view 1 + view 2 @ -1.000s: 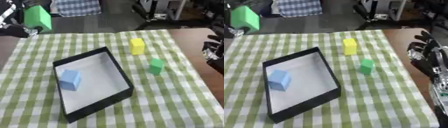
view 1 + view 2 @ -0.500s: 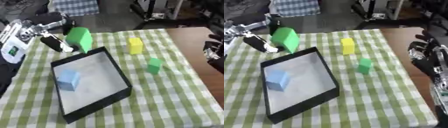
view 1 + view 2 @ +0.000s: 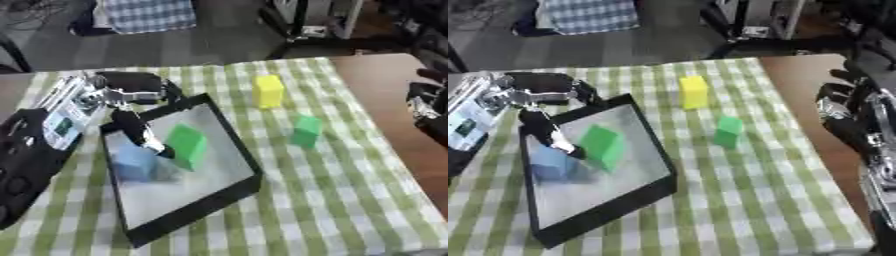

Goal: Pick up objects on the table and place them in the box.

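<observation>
1. The left robot hand [image 3: 131, 107] reaches in from the left edge of the frame over the upper-left corner of the black box [image 3: 227, 137], its black-and-silver arm stretching back toward the lower left.
2. Its fingers [image 3: 140, 132] are spread, the upper one at the box's back rim, the lower one pointing down into the box and ending right at the left face of a large green block [image 3: 185, 146]; motion blur keeps it unclear whether the lower one touches it.
3. The large green block sits tilted over the box's pale floor, near the middle of the box.
4. A light blue block [image 3: 136, 162] lies inside the box just left of the green one, below the fingers.
5. The right robot hand [image 3: 850, 107] shows at the right edge of the frame, over the bare brown tabletop [image 3: 385, 80] beyond the cloth, dark fingers relaxed and holding nothing.
6. A yellow block [image 3: 268, 91] stands upright on the green-and-white checked cloth [image 3: 332, 190], in the upper centre of the frame, apart from the box.
7. A small green block [image 3: 306, 131] stands on the cloth below and right of the yellow one, to the right of the box, well apart from both hands.
</observation>
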Robot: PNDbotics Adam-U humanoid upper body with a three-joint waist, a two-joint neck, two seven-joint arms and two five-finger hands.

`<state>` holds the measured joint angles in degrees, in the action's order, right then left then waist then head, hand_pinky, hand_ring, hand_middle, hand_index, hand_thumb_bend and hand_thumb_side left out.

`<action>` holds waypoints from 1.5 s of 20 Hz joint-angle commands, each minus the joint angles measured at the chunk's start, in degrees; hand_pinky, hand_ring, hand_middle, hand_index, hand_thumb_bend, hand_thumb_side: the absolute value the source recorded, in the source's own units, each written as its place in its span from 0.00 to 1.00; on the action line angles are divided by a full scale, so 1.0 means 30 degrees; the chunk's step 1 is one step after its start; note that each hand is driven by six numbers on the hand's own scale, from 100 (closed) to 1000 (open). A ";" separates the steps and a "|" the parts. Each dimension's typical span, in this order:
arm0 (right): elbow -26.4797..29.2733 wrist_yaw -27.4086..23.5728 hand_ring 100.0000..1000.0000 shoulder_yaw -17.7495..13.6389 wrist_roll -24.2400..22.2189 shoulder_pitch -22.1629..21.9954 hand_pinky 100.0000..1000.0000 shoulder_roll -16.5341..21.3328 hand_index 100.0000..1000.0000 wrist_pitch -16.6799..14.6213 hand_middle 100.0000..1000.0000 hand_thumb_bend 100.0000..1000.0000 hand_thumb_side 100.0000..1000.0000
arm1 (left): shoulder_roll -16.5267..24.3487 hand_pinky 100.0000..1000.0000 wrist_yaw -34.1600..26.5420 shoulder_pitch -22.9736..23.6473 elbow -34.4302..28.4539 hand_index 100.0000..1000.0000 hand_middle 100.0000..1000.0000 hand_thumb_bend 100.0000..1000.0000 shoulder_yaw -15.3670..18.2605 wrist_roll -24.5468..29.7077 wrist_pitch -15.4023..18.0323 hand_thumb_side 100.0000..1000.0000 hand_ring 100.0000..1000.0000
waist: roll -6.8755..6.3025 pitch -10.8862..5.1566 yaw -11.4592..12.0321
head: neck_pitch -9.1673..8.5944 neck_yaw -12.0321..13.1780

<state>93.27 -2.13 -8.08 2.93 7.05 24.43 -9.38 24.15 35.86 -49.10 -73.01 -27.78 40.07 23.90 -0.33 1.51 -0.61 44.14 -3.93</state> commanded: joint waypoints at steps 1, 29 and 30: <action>0.0129 -0.0065 0.78 -0.0106 -0.0016 0.0256 0.78 0.0338 0.96 -0.0012 0.82 0.01 0.23 | 0.0946 0.85 0.0019 -0.0008 -0.1045 0.98 0.88 1.00 0.0447 0.0202 0.0546 0.76 0.86 | 0.0091 -0.0350 0.0101 | -0.0009 0.0013; -0.6719 0.6761 0.92 0.5267 -1.2774 0.8258 0.88 0.6087 1.00 -0.0185 0.92 0.35 0.34 | 0.1287 0.68 -0.9100 1.0214 -0.8876 0.87 0.67 0.75 1.0279 -1.0085 -0.7065 0.72 0.68 | 0.0395 -0.0307 0.1864 | -0.0009 -0.1512; -0.7252 0.7530 0.93 0.5303 -1.3306 0.8533 0.88 0.5909 1.00 -0.0273 0.93 0.35 0.34 | 0.1239 0.68 -0.9103 1.0267 -0.8903 0.87 0.67 0.75 1.0334 -1.0106 -0.7090 0.72 0.68 | 0.0396 -0.0324 0.1891 | -0.0009 -0.1581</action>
<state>72.91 18.07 7.99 -34.71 31.46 41.22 -9.93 27.10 9.02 -17.77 -98.61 2.30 9.93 2.85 0.26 1.51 5.04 44.16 -8.29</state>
